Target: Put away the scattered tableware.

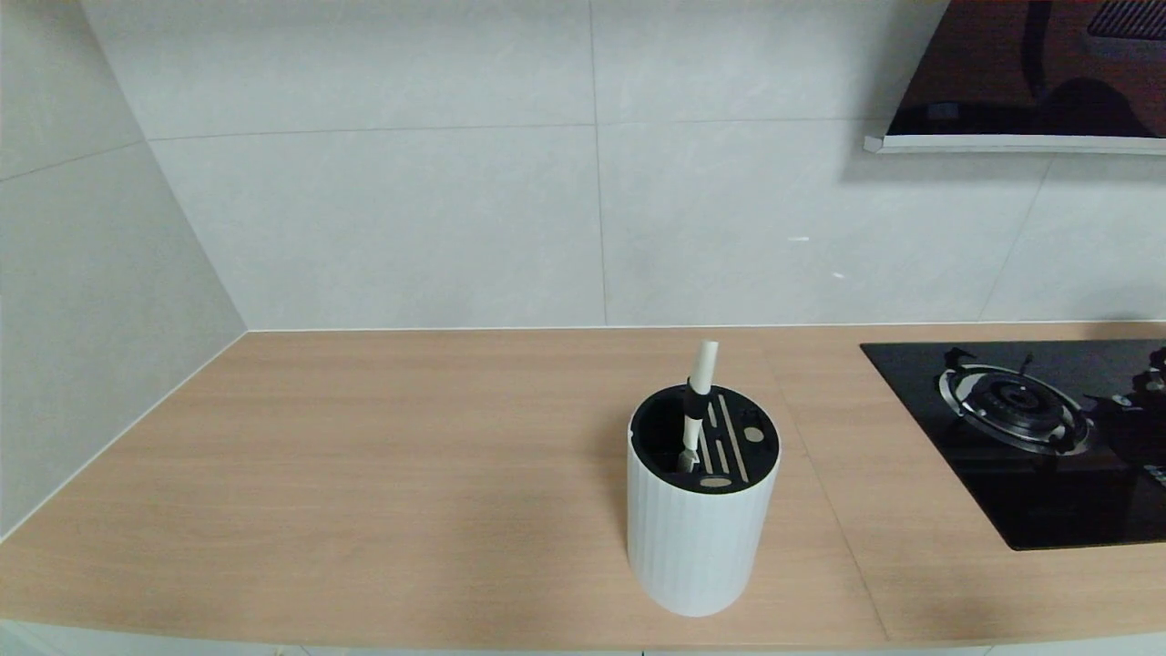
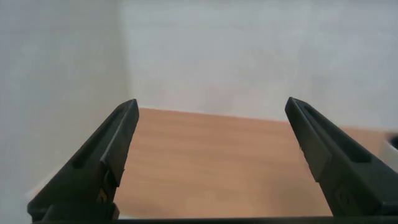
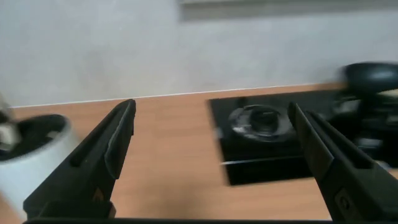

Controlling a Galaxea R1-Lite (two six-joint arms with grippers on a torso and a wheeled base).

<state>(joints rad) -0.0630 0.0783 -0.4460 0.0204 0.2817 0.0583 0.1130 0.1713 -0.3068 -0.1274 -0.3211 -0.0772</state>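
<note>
On the wooden countertop [image 1: 410,474], a gas hob [image 1: 1029,437] is set at the right and a white ribbed cutlery holder [image 1: 700,538] near the front. The left gripper [image 2: 211,102] and right gripper [image 3: 211,104] are spread wide. A white-handled utensil [image 1: 702,366] is lodged in the holder.

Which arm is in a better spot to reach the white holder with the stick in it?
Probably the right. The right claw is open, and its camera shows the white holder close by. The holder also stands toward the robot's right. The left claw, also open, faces the counter and wall.
</note>
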